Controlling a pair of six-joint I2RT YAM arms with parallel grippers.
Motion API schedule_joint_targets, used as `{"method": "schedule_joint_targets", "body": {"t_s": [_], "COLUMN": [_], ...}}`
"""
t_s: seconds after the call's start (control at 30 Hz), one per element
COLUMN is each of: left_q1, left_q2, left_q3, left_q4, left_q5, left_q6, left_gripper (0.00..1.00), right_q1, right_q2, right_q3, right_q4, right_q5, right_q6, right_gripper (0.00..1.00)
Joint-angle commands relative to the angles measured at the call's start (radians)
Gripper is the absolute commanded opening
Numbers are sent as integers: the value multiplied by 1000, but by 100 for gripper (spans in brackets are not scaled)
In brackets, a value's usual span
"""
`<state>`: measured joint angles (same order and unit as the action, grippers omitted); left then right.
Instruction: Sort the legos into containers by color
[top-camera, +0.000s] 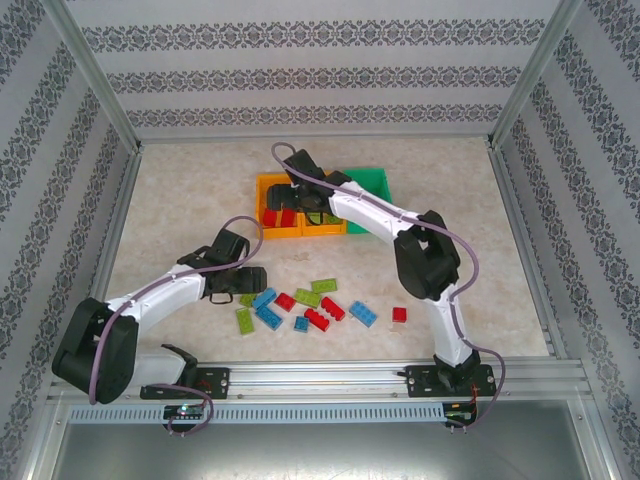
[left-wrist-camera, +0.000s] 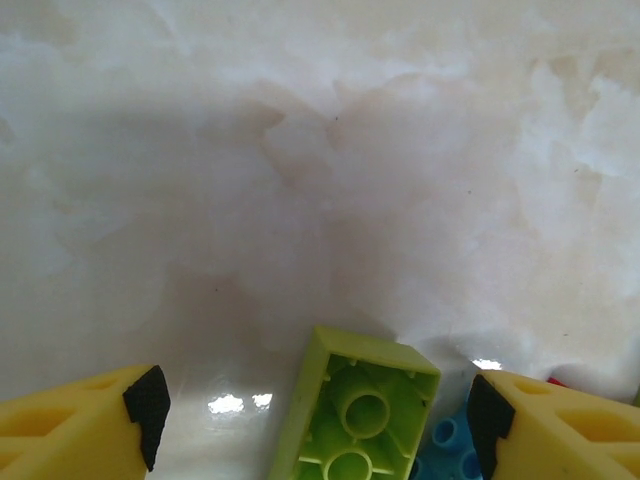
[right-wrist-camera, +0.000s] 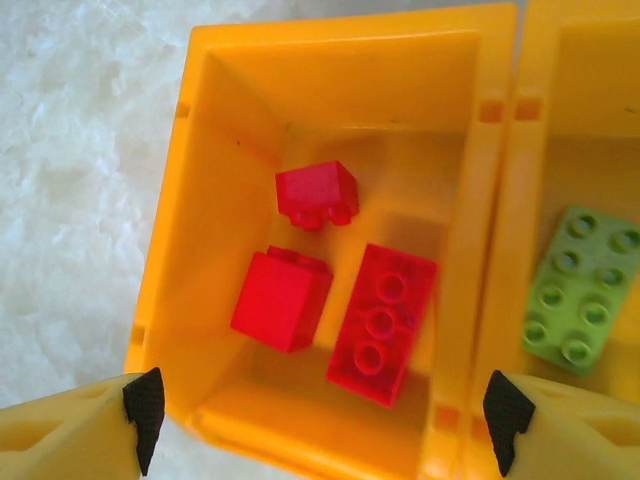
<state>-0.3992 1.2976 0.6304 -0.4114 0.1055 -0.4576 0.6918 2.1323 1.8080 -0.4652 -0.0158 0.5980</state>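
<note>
1. Table (top-camera: 180, 200): the three containers sit at mid-back, two orange side by side and the green bin (top-camera: 372, 182) on their right. The unsorted legos (top-camera: 300, 305) lie scattered near the front, between the arm bases.
2. Left orange bin (right-wrist-camera: 200, 200): it holds three red bricks (right-wrist-camera: 382, 320). The second orange bin (right-wrist-camera: 580, 120) beside it holds a lime brick (right-wrist-camera: 580, 290).
3. Right gripper (right-wrist-camera: 325, 410): it hangs above the left orange bin with its jaws spread wide and nothing between them. I judge this arm free to fetch another brick.
4. Left gripper (left-wrist-camera: 318, 415): it is low over the table with its jaws apart and empty. They straddle the lime green brick (left-wrist-camera: 355, 410) and touch neither side.
5. Step in hand, as judged: pick up that lime brick. It lies studs-down with its hollow underside showing, slightly skewed to the jaws. Square your wrist to its long sides before closing.
6. Watch the blue brick (left-wrist-camera: 450, 450), which sits just beside the lime one, near the right-hand pad (left-wrist-camera: 490, 420). Centre yourself so the pad lands on lime only, then carry it to the second orange bin.
</note>
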Motion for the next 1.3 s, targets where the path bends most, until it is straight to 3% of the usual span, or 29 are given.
{"method": "schedule_joint_targets", "body": {"t_s": [0.0, 0.33, 0.73, 1.0, 1.17, 1.27], "left_q1": [-20, -38, -38, -38, -37, -37], "left_q2": [24, 72, 99, 101, 104, 104], "left_q3": [-5, 10, 18, 21, 40, 56], "left_q4": [-12, -21, -26, -34, -49, -65], "left_q5": [12, -10, -20, -39, -57, -76], "left_q6": [-26, -45, -79, -105, -109, -106], "left_gripper": [79, 77, 63, 49, 31, 28], "right_q1": [7, -15, -59, -77, -82, -88], "right_q2": [-99, -243, -389, -446, -498, -544], "right_q3": [-75, -282, -480, -561, -616, -663], "right_q4": [35, 49, 56, 62, 66, 66], "right_q5": [37, 104, 167, 195, 229, 258], "right_q6": [-5, -17, -24, -27, -34, -38], "right_gripper": [87, 90, 92, 92, 93, 93]}}
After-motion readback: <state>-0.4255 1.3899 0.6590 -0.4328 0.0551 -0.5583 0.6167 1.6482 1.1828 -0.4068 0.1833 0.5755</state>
